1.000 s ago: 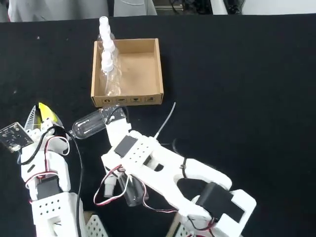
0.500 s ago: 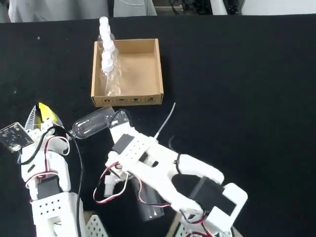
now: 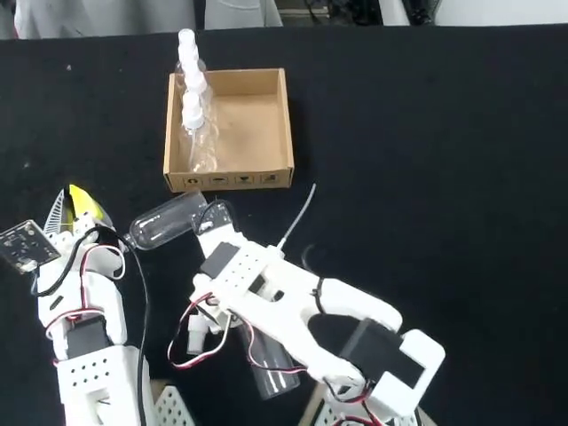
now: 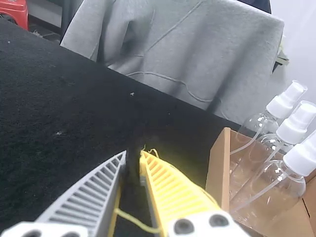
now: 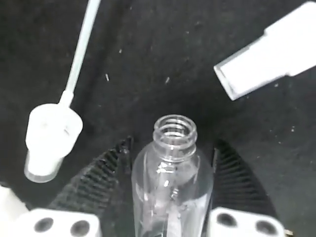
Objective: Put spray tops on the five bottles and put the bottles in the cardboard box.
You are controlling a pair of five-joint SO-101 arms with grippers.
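Bottle, uncapped and on its side, sits just near of the box's near-left corner. The right pincer clasps the bottle's sides. The left pincer is nearly pressed together, holding nothing.

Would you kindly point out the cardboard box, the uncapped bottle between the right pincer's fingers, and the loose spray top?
cardboard box (image 3: 257,180): high view, on its front wall.
uncapped bottle (image 5: 173,173): right wrist view, on the shoulder below the neck.
loose spray top (image 5: 52,133): right wrist view, on its white head.
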